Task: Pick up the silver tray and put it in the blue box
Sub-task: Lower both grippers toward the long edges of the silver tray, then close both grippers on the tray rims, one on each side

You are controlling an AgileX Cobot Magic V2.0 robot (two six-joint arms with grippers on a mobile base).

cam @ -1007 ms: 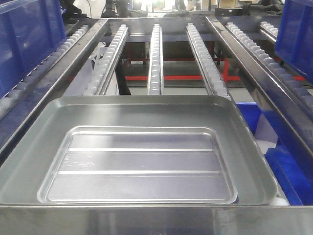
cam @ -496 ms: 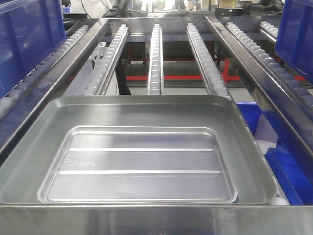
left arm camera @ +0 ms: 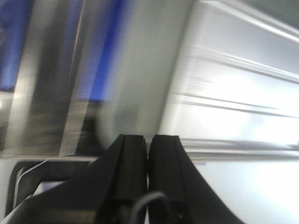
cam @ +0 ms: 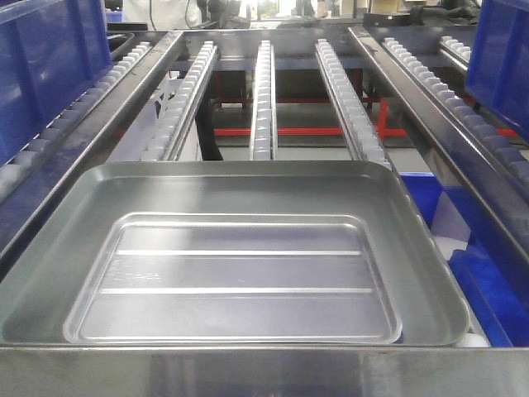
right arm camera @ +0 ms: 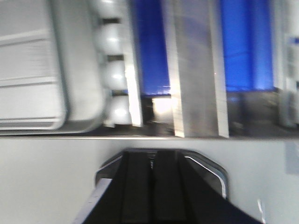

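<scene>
Just beyond the left end effector (jaws together) — silver tray.

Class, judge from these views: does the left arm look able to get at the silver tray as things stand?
Probably yes: nothing covers the silver tray, lying open inside the deeper pan. The left gripper is shut, so its fingers must open first.
</scene>
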